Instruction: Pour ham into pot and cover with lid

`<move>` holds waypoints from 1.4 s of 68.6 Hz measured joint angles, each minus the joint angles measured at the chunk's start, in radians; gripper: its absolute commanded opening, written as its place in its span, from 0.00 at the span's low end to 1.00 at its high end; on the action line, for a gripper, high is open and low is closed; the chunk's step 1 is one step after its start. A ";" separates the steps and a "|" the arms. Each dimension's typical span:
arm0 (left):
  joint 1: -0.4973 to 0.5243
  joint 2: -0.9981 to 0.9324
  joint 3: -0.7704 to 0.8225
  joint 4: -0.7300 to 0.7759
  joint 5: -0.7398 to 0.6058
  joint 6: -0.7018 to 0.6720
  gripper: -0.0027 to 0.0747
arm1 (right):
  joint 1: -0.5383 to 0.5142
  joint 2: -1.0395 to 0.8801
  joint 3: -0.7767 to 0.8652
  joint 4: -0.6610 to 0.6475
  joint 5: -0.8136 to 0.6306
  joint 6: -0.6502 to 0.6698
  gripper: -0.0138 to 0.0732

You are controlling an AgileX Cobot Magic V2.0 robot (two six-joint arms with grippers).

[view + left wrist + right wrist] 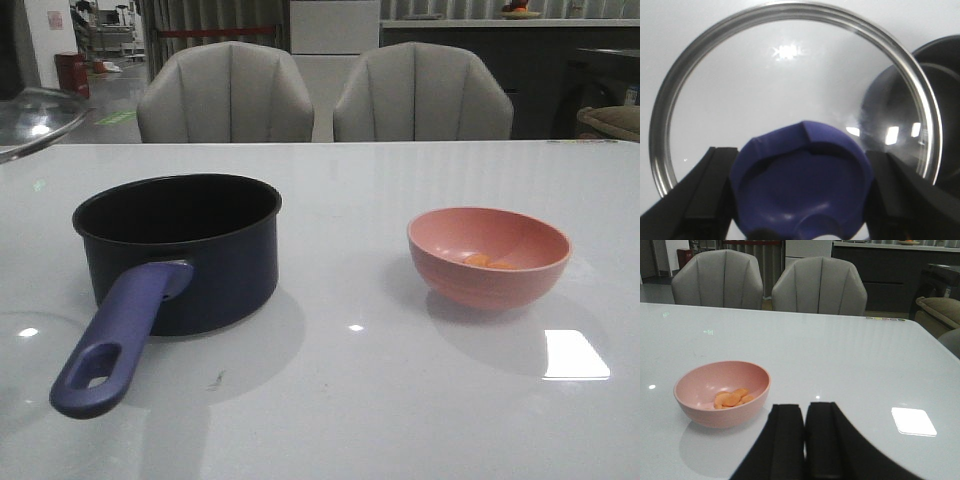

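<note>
My left hand [800,200] is clamped on the lid [790,95] by its knob, held up off to the pot's [180,250] left. The ham [731,398] sits in the pink bowl [722,400], forward-left of my right hand [805,435], whose fingers are pressed together and empty. Right arm's clearly nearer, so I'd guess it grabs the bowl first.

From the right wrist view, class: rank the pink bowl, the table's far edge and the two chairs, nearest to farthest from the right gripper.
1. Pink bowl, holding the ham, just beyond the right gripper and off to one side.
2. Table's far edge, well past the bowl.
3. Two chairs, behind that edge.
</note>
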State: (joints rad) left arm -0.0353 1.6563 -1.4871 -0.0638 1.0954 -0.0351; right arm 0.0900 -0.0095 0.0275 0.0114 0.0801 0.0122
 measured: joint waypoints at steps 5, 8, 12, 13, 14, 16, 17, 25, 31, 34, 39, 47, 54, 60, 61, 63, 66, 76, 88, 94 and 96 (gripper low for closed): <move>0.050 -0.004 0.068 -0.025 -0.040 0.026 0.39 | 0.000 0.000 0.000 0.000 0.000 0.000 0.35; 0.073 -0.004 0.108 -0.032 -0.070 0.035 0.39 | 0.000 0.000 0.000 0.000 0.000 0.000 0.35; 0.097 -0.004 0.161 -0.036 -0.111 0.035 0.39 | 0.000 0.000 0.000 0.000 0.000 0.000 0.35; 0.102 -0.004 0.174 -0.036 -0.122 0.041 0.39 | 0.000 0.000 0.000 0.000 0.000 0.000 0.35; 0.106 -0.004 0.186 -0.036 -0.132 0.041 0.39 | 0.000 0.000 0.000 0.000 0.000 0.000 0.35; 0.114 -0.004 0.215 -0.036 -0.156 0.043 0.39 | 0.000 0.000 0.000 0.000 0.000 0.000 0.35; 0.117 -0.002 0.226 -0.036 -0.166 0.042 0.39 | 0.000 0.000 0.000 0.000 0.000 0.000 0.35; 0.124 0.021 0.302 -0.038 -0.239 0.045 0.39 | 0.000 0.000 0.000 0.000 0.000 0.000 0.35; 0.124 0.049 0.339 -0.041 -0.275 0.045 0.39 | 0.000 0.000 0.000 0.000 0.000 0.000 0.35; 0.124 0.067 0.349 -0.043 -0.284 0.045 0.39 | 0.000 0.000 0.000 0.000 0.000 0.000 0.35; 0.124 0.095 0.353 -0.046 -0.296 0.045 0.40 | 0.000 0.000 0.000 0.000 0.000 0.000 0.35; 0.124 0.126 0.356 -0.046 -0.302 0.047 0.41 | 0.000 0.000 0.000 0.000 0.000 0.000 0.35; 0.124 0.135 0.352 -0.042 -0.308 0.047 0.48 | 0.000 0.000 0.000 0.000 0.000 0.000 0.35; 0.124 0.139 0.350 -0.042 -0.311 0.047 0.61 | 0.000 0.000 0.000 0.000 0.000 0.000 0.35; 0.124 0.140 0.349 -0.040 -0.311 0.047 0.65 | 0.000 0.000 0.000 0.000 0.000 0.000 0.35; 0.124 0.140 0.349 -0.040 -0.311 0.047 0.71 | 0.000 0.000 0.000 0.000 0.000 0.000 0.35; 0.124 0.143 0.349 -0.040 -0.311 0.047 0.75 | 0.000 0.000 0.000 0.000 0.000 0.000 0.35; 0.124 0.153 0.338 -0.046 -0.304 0.047 0.82 | 0.000 0.000 0.000 0.000 0.000 0.000 0.35; 0.124 0.158 0.287 -0.049 -0.267 0.049 0.82 | 0.000 0.000 0.000 0.000 0.000 0.000 0.35; 0.117 0.142 0.273 -0.051 -0.255 0.063 0.82 | 0.000 0.000 0.000 0.000 0.000 0.000 0.35; 0.115 0.132 0.269 -0.051 -0.253 0.068 0.82 | 0.000 0.000 0.000 0.000 0.000 0.000 0.35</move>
State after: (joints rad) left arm 0.0797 1.7881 -1.2185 -0.1147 0.8422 0.0332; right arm 0.0900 -0.0095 0.0275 0.0114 0.0801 0.0122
